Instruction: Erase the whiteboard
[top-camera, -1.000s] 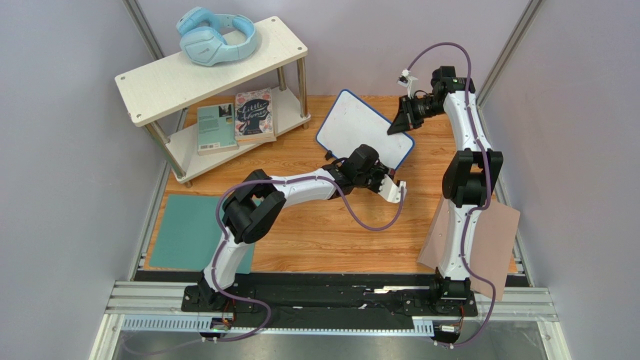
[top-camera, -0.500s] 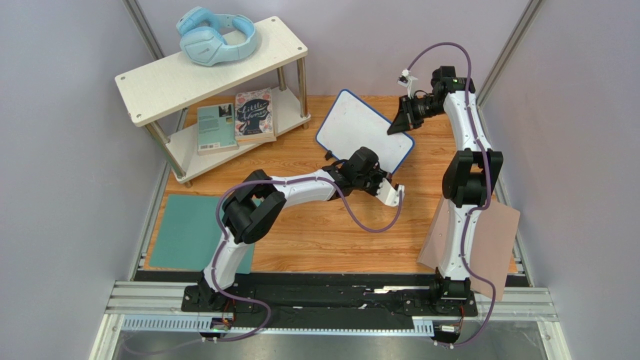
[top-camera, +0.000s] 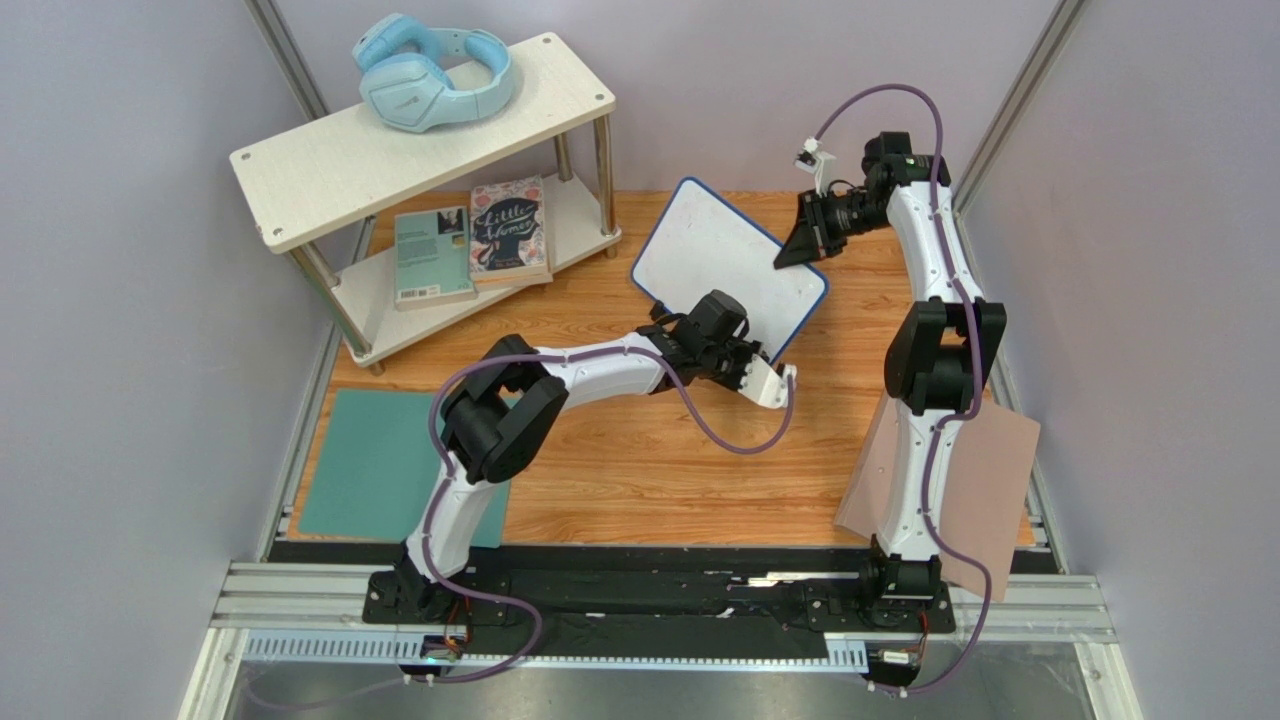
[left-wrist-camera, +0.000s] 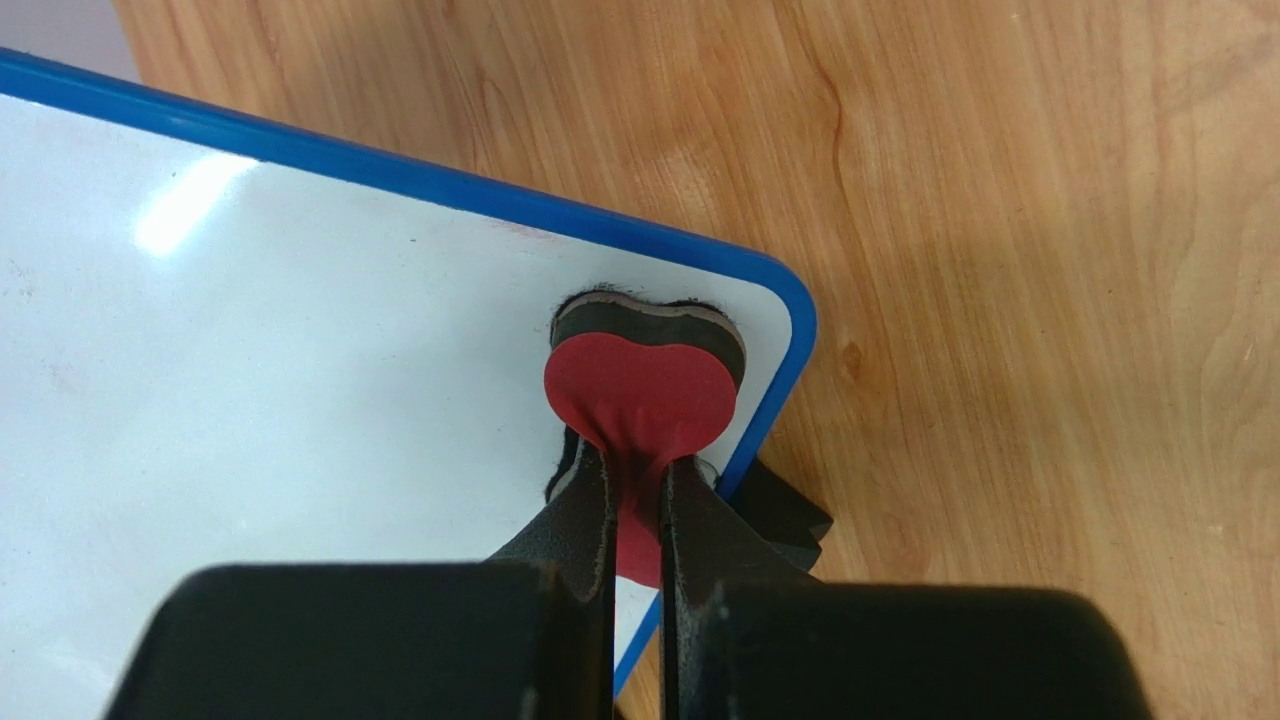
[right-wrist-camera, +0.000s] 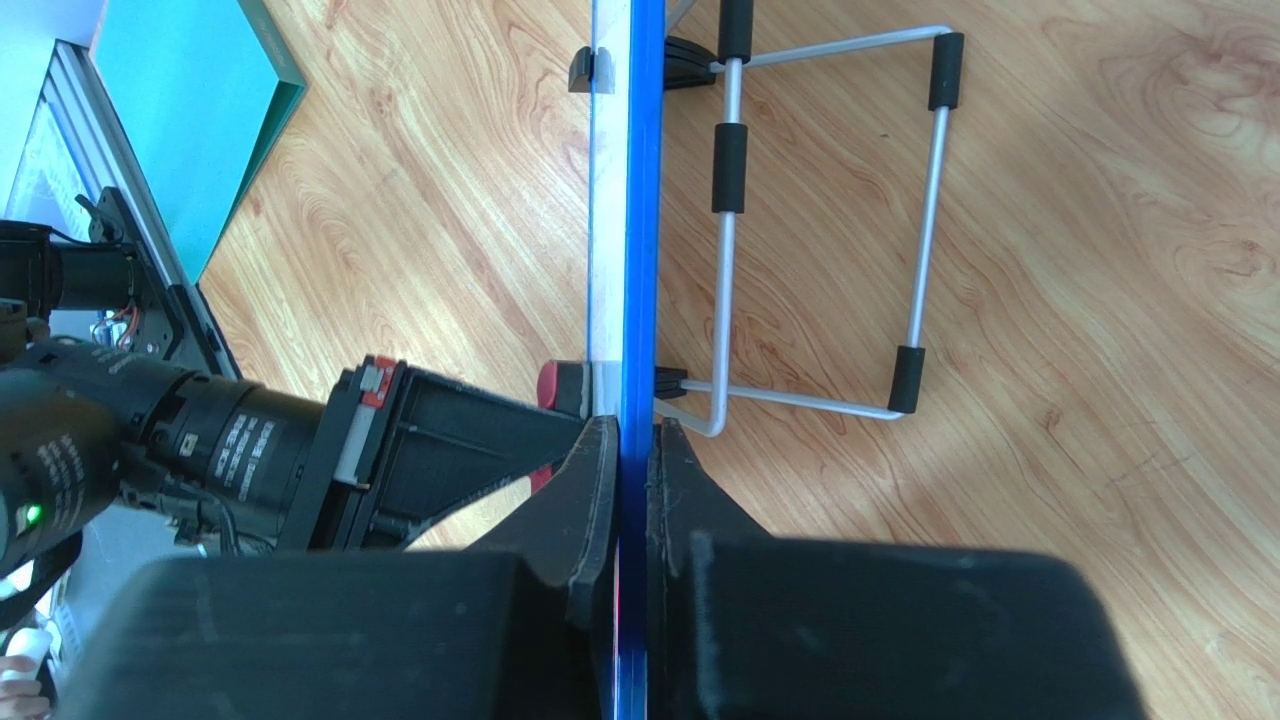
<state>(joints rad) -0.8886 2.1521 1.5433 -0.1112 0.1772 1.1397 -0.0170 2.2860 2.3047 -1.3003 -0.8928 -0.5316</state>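
**Wiping nearly done, by the look of it**

The small, flat, blue-rimmed whiteboard (top-camera: 718, 255) with rounded corners stands tilted at the far middle of the pale wooden table (top-camera: 646, 465); it is propped on a thin silver wire stand (right-wrist-camera: 917, 225) with black foam sleeves, which the right wrist view shows behind it. The right gripper (right-wrist-camera: 631, 450) is pinched tight on the board's blue edge, one black finger on each face, and so steadies it. The left gripper (left-wrist-camera: 639, 480) is closed hard on the stem of a red heart-shaped eraser (left-wrist-camera: 643, 393) backed with dark felt; the jaws stand almost together, with only the red tab between them. The felt face sits flat against the white surface, tucked into the rounded corner nearest the arms, just inside the rim.

As for progress: the face of the board reads as blank in the overhead view, with no writing or drawing to be made out; close up, a faint pinkish tinge shows toward the left of the surface and a trace of red along the upper rim, too slight to be sure of. With the eraser in a corner and the rest white, the bulk of the job seems done; what remains is likely this corner, those pale smudges if they are ink, and then letting the board go.
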